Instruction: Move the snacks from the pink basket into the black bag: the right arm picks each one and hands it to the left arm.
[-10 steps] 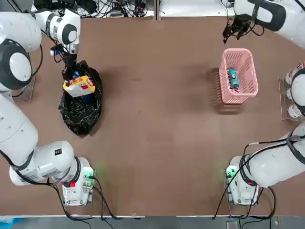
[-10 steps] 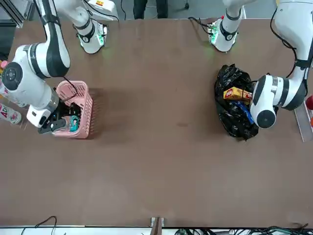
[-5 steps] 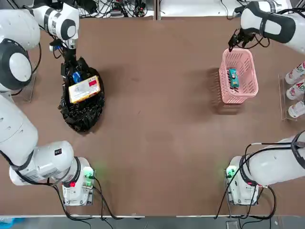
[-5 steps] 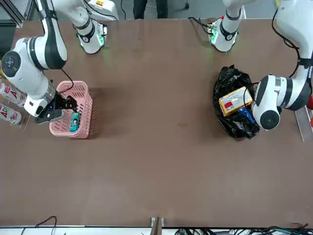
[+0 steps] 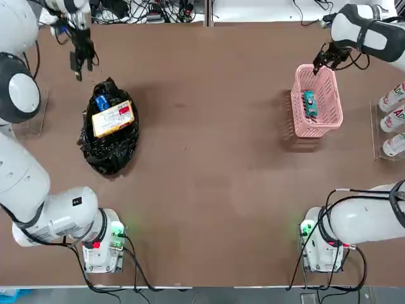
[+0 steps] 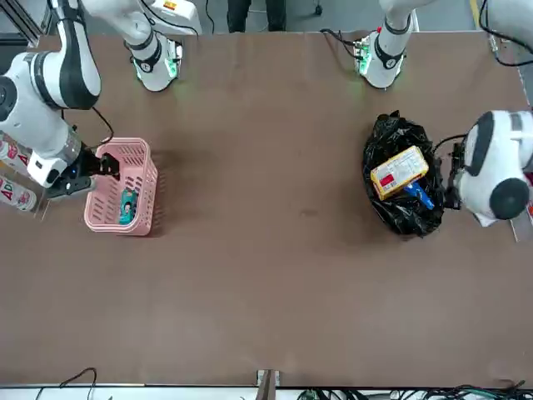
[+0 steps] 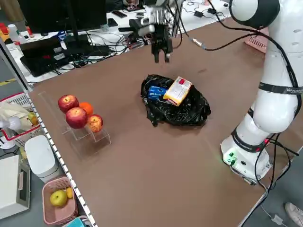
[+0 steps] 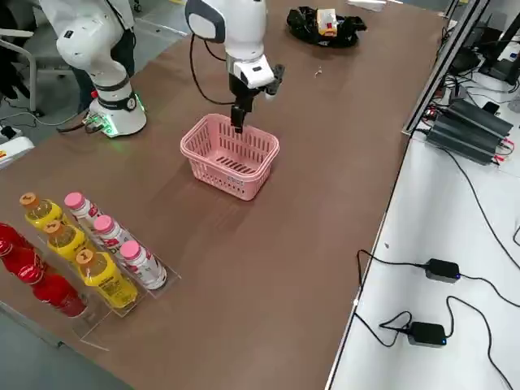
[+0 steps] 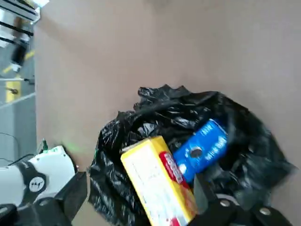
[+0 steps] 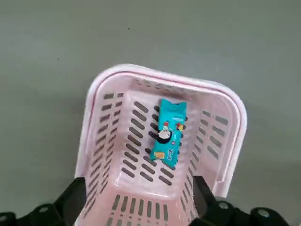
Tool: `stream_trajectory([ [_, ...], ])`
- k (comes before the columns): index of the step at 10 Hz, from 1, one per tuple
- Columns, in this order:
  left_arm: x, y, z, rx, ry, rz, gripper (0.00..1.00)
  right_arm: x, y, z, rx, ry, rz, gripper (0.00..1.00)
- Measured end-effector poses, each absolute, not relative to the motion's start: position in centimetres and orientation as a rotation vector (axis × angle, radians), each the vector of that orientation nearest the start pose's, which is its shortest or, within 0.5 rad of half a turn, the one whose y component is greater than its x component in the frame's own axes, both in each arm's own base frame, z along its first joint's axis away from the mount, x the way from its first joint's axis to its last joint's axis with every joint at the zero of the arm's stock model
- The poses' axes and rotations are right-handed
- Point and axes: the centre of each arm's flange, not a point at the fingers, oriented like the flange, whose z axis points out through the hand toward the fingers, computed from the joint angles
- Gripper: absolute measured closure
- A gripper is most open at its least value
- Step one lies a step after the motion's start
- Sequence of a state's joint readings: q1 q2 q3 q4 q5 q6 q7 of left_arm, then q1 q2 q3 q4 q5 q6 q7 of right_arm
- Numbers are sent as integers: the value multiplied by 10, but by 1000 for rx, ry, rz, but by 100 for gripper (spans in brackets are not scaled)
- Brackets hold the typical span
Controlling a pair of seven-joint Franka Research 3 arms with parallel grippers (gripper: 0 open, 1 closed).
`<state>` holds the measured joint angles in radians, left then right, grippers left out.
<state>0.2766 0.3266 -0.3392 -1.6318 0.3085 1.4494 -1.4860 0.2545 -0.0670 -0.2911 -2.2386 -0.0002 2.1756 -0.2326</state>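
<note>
The black bag (image 5: 107,152) lies at the table's left with a yellow flat box (image 5: 112,118) and a blue packet (image 5: 101,101) resting in its mouth, also seen in the left wrist view as the yellow box (image 9: 157,183) beside the blue packet (image 9: 202,148). My left gripper (image 5: 79,60) hangs open and empty beyond the bag's far end. The pink basket (image 5: 293,107) stands at the right with one small teal box (image 5: 309,103) on its floor. My right gripper (image 5: 323,60) is open above the basket's far rim (image 10: 164,77), looking down at the teal box (image 10: 168,132).
A rack of bottles (image 5: 392,120) stands at the table's right edge, close to the basket. A clear stand with red and orange fruit (image 7: 78,116) sits at the left edge. Cables and power bricks lie past the table's far edge.
My left gripper opened, left the yellow box lying on the bag and pulled away toward the far edge. My right gripper moved in over the basket's far rim.
</note>
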Motion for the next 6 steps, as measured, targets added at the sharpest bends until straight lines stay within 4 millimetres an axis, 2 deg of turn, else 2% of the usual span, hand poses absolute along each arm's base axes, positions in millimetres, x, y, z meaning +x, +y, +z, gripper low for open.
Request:
stream_trajectory([
  [1,596,17,436,-2119,-1649,281,0,508,-21,384,-3110,-301,-32,0],
  [3,593,9,469,-2272,-1567,298,0,498,-27,365,-3113,-282,-47,0],
  [6,586,-3,515,-2529,-1423,351,0,494,-41,356,-3121,-234,-98,0],
])
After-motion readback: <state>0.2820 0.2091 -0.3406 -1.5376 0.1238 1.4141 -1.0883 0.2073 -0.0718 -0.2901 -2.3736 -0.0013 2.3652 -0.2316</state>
